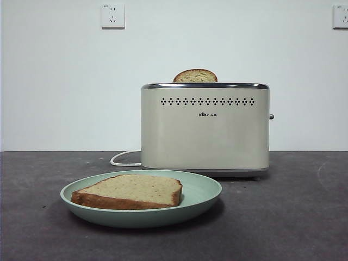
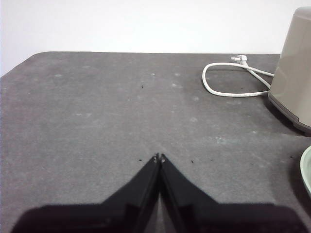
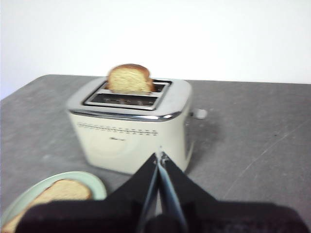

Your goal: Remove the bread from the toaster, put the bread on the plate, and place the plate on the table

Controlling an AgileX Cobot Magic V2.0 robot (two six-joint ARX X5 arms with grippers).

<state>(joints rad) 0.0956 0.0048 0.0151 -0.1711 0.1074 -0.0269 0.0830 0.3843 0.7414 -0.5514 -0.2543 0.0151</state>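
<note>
The bread (image 1: 130, 191), a large brown slice, lies flat on the mint-green plate (image 1: 202, 189). The plate rests on the dark grey table (image 1: 283, 217) in front of the cream toaster (image 1: 205, 136). My left gripper (image 2: 159, 157) is shut and empty, low over the bare table, left of the toaster (image 2: 294, 87) and the plate's edge (image 2: 307, 171). My right gripper (image 3: 160, 156) is shut and empty, raised in front of the toaster (image 3: 126, 131), apart from the plate (image 3: 96, 186) and the bread (image 3: 60, 191). Neither gripper shows in the front view.
A smaller, narrower-domed slice (image 1: 195, 76) stands in the toaster's rear slot and also shows in the right wrist view (image 3: 129, 79). A white cord (image 1: 124, 157) loops on the table left of the toaster; it also shows in the left wrist view (image 2: 233, 85). The toaster's lever (image 1: 271, 116) sticks out on its right.
</note>
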